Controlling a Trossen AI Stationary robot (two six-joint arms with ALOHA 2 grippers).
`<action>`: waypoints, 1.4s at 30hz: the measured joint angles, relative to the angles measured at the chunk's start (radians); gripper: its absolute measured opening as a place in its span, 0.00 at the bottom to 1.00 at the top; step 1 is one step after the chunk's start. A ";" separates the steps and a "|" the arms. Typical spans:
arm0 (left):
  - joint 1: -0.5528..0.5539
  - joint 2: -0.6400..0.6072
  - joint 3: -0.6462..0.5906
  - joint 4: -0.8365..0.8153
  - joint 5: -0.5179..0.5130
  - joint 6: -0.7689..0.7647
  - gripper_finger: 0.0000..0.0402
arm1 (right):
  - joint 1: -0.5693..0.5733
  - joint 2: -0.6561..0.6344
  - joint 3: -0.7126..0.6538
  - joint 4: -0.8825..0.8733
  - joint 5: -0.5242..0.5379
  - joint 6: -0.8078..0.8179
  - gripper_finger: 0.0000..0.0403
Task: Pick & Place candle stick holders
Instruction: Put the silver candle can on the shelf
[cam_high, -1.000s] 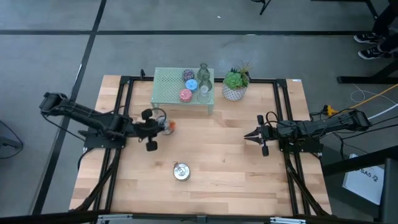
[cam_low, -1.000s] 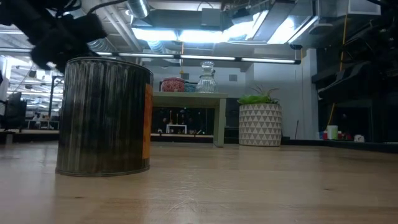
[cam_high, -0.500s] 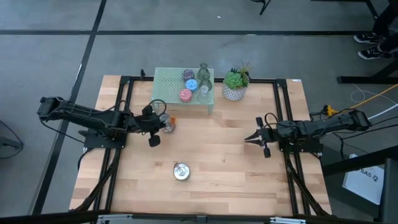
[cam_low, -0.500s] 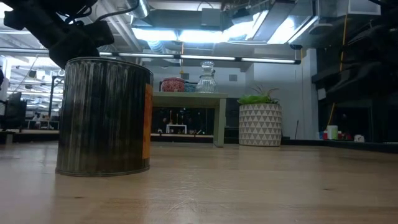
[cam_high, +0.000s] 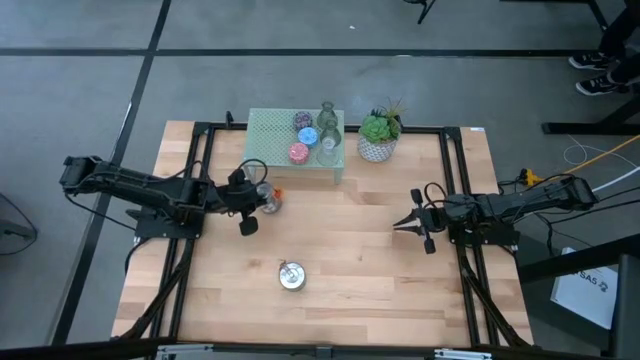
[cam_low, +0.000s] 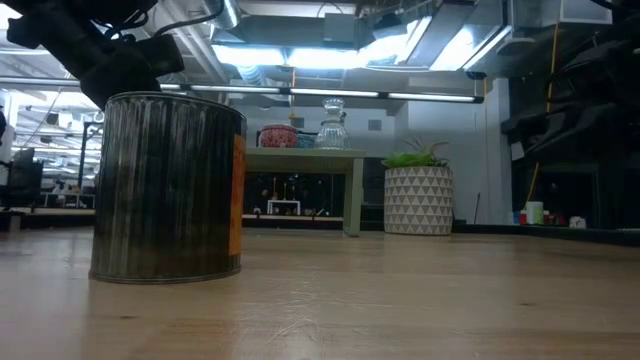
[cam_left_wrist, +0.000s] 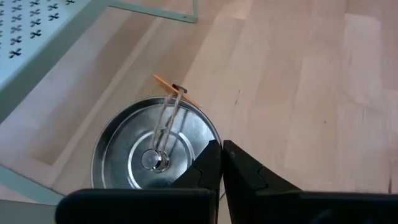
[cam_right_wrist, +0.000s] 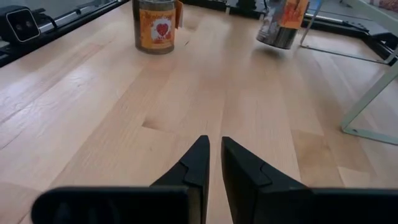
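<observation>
The wooden surface (cam_high: 350, 260) carries a mint-green mesh stand (cam_high: 268, 140) along its far edge, with a green plant in a white pot (cam_high: 379, 136) just beside the stand's right end. On the stand sit five holders close together: a purple one (cam_high: 302, 121), a blue one (cam_high: 308, 136), a pink one (cam_high: 298, 152) and two clear glass ones (cam_high: 328, 132). A silver metal tin holder (cam_high: 291, 276) stands alone near the front middle of the surface, well apart from both arms. A second silver tin holder (cam_left_wrist: 155, 152) is held tilted just off the surface in front of the stand's left leg; the left wrist view looks down into it, showing a wire clip and an orange tag at its rim. The left gripper (cam_high: 262, 200) holds this tin by its rim, its jaws clenched together on the thin edge, the tips at the near edge of the tin. The right gripper (cam_high: 398, 224) waits over the right side of the surface, jaws nearly closed and empty, far from every holder.
</observation>
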 joint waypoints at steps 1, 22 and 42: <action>0.000 0.000 0.000 0.000 0.000 0.000 0.01 | 0.000 0.000 0.000 0.000 0.001 0.002 0.11; -0.010 0.046 0.003 -0.086 0.131 0.038 0.01 | 0.000 0.000 0.000 0.050 0.354 0.002 0.11; -0.033 0.058 0.000 -0.056 0.192 0.007 0.14 | 0.000 0.000 0.000 0.050 0.351 0.002 0.11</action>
